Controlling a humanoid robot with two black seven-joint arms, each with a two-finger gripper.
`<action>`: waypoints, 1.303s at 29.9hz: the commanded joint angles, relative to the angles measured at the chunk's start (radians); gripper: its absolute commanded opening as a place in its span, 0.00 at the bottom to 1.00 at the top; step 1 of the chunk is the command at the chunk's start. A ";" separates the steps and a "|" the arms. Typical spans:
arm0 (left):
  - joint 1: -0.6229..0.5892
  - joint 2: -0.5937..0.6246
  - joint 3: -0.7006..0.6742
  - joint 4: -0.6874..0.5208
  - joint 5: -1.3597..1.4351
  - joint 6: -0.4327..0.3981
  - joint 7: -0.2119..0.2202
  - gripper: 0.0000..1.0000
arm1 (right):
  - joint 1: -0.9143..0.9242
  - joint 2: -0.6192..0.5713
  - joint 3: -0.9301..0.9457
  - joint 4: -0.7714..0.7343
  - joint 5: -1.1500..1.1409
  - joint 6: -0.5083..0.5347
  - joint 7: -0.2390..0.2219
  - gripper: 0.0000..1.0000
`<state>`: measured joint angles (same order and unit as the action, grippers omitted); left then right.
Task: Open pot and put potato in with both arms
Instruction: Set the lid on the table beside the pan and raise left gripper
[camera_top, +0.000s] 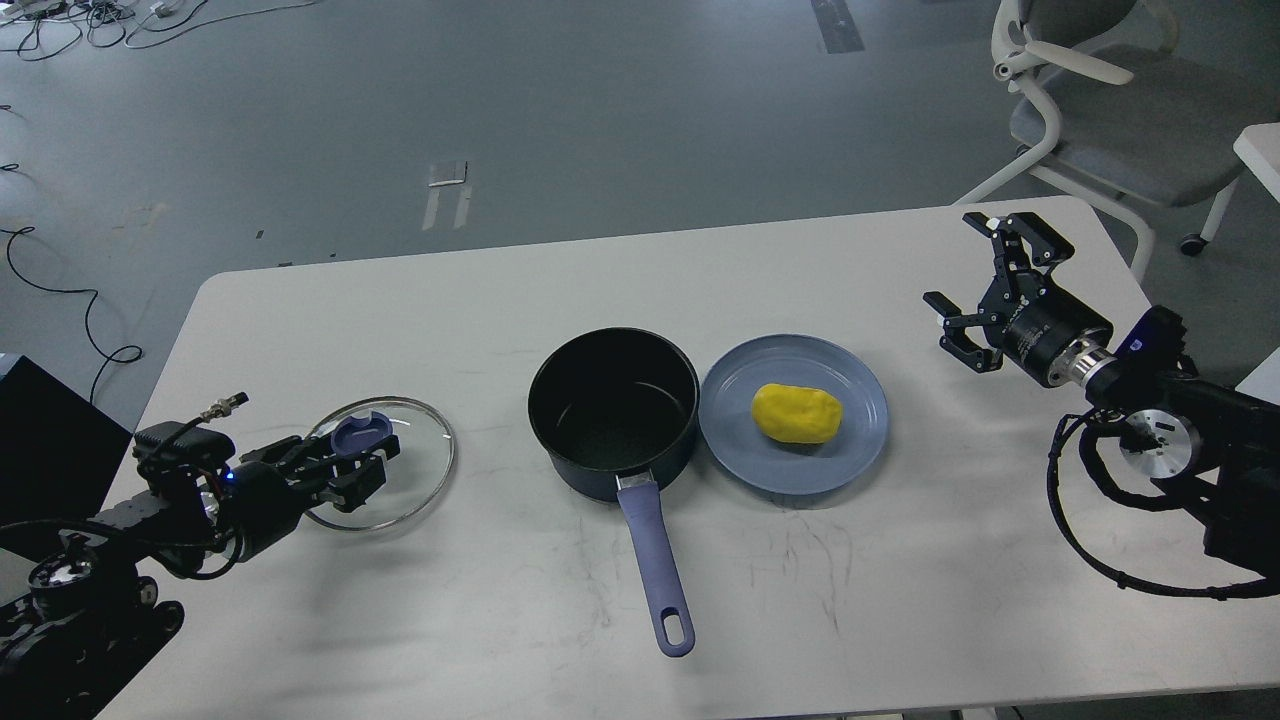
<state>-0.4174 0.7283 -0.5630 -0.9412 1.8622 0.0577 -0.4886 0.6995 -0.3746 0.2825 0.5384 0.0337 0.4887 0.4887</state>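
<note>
Already uncovered, the pot (612, 410) stands open near the middle of the table (500, 620), its dark interior empty and its long handle (655, 560) running toward the viewer. The glass lid (420, 470) lies flat on the table well to the left of the pot, and the left end effector (365, 470) sits at the lid's knob (362, 430). Its fingers lie on either side of the knob, but whether they are clamped on it or slack cannot be told from this view.

The potato (797, 413) rests on the blue-grey plate (850, 450), which lies just beside the pot's right wall. The right end effector (985, 290) hovers above the table with its fingers spread apart and nothing between them. The potato lies well to that end effector's left and nearer the viewer, with the plate's right rim between them.

By judgement, the opening step is complete or in its last instant, and the transfer of the potato has not yet begun. The next move calls for the right end effector to travel left and down over the plate, straddle the potato across its short axis, and close gently, since a smooth rounded lump may slip. The lift must then clear the pot's rim before release. The left end effector should keep clear of the pot, unless it steadies the handle.
</note>
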 joint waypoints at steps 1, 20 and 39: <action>0.003 -0.015 0.000 0.013 0.000 0.001 0.000 0.63 | 0.000 -0.001 0.000 0.000 -0.003 0.000 0.000 1.00; -0.055 0.077 -0.002 -0.103 -0.306 -0.018 0.000 0.98 | -0.005 -0.009 0.000 0.000 0.000 0.000 0.000 1.00; -0.222 -0.055 -0.014 -0.056 -1.500 -0.310 0.000 0.98 | 0.002 -0.010 -0.002 0.011 -0.003 0.000 0.000 1.00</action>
<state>-0.6793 0.7078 -0.5644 -1.0333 0.3768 -0.1739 -0.4886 0.7044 -0.3855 0.2825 0.5487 0.0307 0.4887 0.4887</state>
